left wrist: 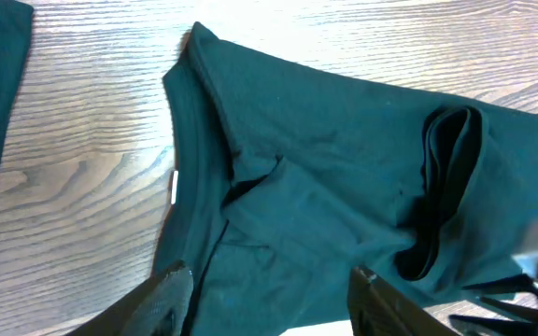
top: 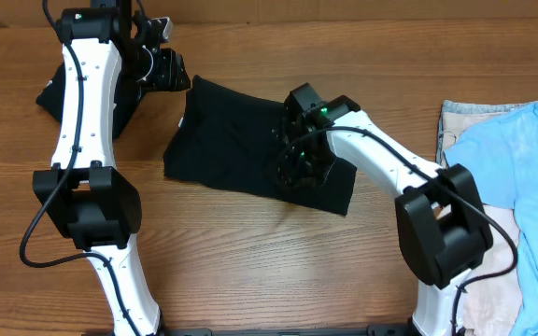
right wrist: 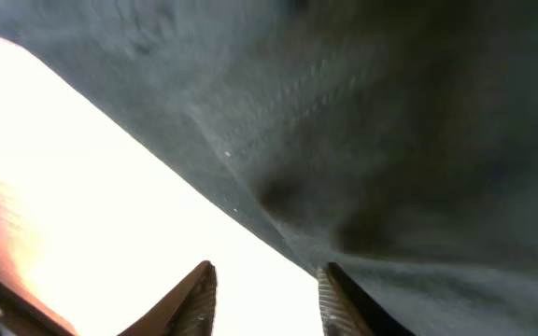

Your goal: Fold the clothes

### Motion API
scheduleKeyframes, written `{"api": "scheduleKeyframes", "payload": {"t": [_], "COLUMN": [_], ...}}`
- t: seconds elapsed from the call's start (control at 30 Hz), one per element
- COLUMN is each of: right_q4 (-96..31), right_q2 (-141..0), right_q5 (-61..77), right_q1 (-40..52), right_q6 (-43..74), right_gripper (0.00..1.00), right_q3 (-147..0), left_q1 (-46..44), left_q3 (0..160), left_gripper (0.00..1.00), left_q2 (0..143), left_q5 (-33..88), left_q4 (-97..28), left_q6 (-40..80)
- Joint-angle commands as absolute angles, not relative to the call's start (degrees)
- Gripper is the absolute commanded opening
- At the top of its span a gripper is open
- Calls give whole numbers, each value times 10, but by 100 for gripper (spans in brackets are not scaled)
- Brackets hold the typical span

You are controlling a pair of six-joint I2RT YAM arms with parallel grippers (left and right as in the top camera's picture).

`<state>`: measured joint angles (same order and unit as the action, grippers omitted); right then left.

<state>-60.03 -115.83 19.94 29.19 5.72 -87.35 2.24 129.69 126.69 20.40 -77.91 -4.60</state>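
Shirt folding looks partway done. The black shirt lies in the middle of the worktop, bunched up and not yet neat. The left fingers are partly open well above the shirt's edge, by the small white tag, and they hold nothing. The right fingers sit low at the other end of the black shirt. They are a little apart with only bright worktop between them, so they do not seem to pinch any cloth.

I think each side should grab one end of the same edge, lift together, and lay it flat over the rest. Pull gently so the lumps in the middle smooth out. The blue T-shirt lies well to the right of the black shirt, and another dark cloth lies to its left.
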Motion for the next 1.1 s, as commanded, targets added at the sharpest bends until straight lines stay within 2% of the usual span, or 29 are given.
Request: {"api": "scheduleKeyframes", "payload": {"t": [0.0, 0.03, 0.07, 0.1, 0.2, 0.3, 0.47, 0.5, 0.63, 0.7, 0.87, 1.0, 1.03, 1.07], "right_q4": [-594, -588, -581, -576, -555, -538, -541, -543, -547, -562, -619, -627, -622, -614], "right_q2": [-1115, -1117, -1119, -1120, -1131, -1150, -1188, -1191, -1189, -1186, -1176, -1163, -1159, -1157], "right_q5": [141, 124, 125, 128, 135, 135, 139, 140, 133, 133, 115, 111, 112, 112], "right_q1": [291, 291, 291, 291, 296, 304, 323, 327, 341, 341, 340, 340, 340, 340], "right_q6": [54, 62, 62, 62, 62, 67, 70, 67, 55, 56, 55, 55, 55, 55], "right_gripper": [36, 45, 61, 67, 73, 74, 68, 63, 28, 16, 5, 4, 14, 32], "right_q3": [-895, -894, -893, -893, -893, -893, -893, -893, -895, -899, -919, -924, -924, -924], "left_q1": [18, 18, 18, 18, 18, 18, 17, 17, 17, 17, 14, 11, 11, 10], "left_q3": [1310, 1310, 1310, 1310, 1310, 1310, 1310, 1310, 1310, 1310, 1310, 1310, 1310, 1310], "left_gripper": [58, 59, 59, 59, 59, 59, 60, 61, 62, 63, 63, 63, 63, 64], "left_q2": [1264, 1264, 1264, 1264, 1264, 1264, 1264, 1264, 1264, 1264, 1264, 1264, 1264, 1264], "left_q5": [208, 208, 208, 208, 208, 208, 208, 208, 209, 208, 208, 208, 208, 208], "left_q4": [-777, -777, -777, -777, -777, -776, -773, -773, -773, -773, -773, -768, -767, -766], "left_q6": [-51, -51, -51, -51, -51, -51, -51, -51, -51, -51, -51, -51, -51, -51]}}
